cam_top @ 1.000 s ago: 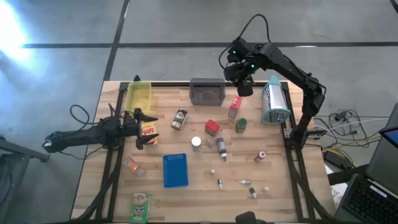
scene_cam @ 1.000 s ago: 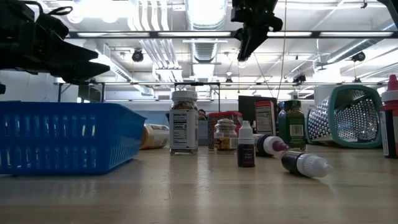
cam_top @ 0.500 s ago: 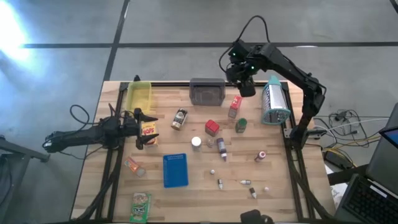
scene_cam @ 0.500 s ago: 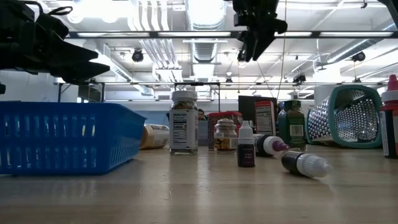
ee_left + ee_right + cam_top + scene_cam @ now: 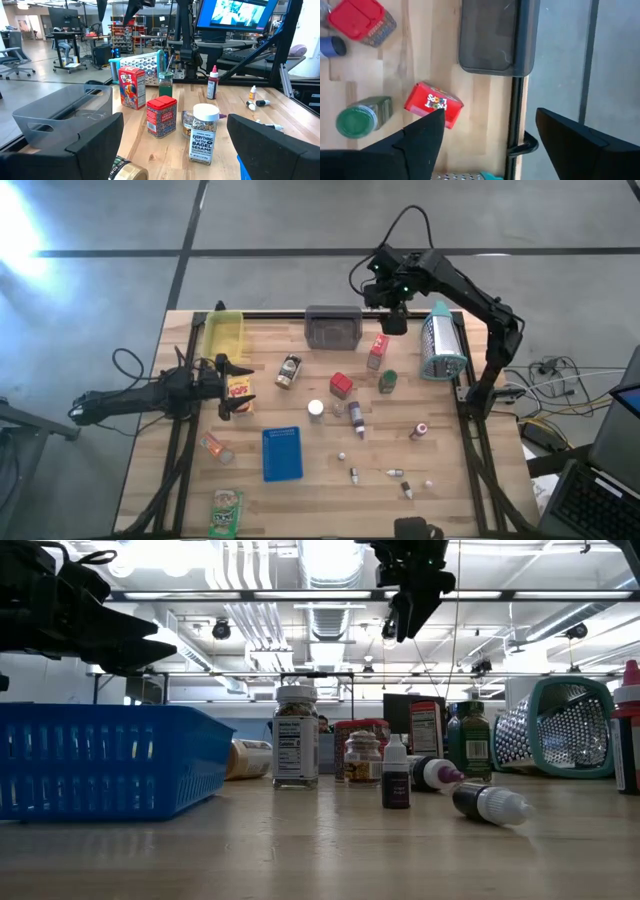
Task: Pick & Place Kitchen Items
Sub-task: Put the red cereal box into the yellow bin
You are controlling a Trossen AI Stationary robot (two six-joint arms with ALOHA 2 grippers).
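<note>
The small red cardboard box with a cartoon print (image 5: 377, 351) stands on the wooden table (image 5: 300, 500) in the upper right of the high view, just to the right of the dark grey plastic bin (image 5: 333, 328) and near a green-lidded jar (image 5: 387, 381) and a red tin with a hinged lid (image 5: 341, 385). My right gripper (image 5: 393, 320) hangs high above the table's far edge, just beyond that box, its fingers (image 5: 417, 145) spread wide with nothing between them; in my right wrist view the box (image 5: 433, 105) sits just off one fingertip, not centred in the gap. To take it well, I judge I should shift until the box lies squarely between both fingers, line them up with its flat faces rather than its corners, then come down straight so I don't tip it against the jar or clip the bin's rim. My left gripper (image 5: 232, 387) waits low at the table's left side, over a yellow packet (image 5: 238, 389), fingers apart and empty, near the yellow bin (image 5: 223, 336).
</note>
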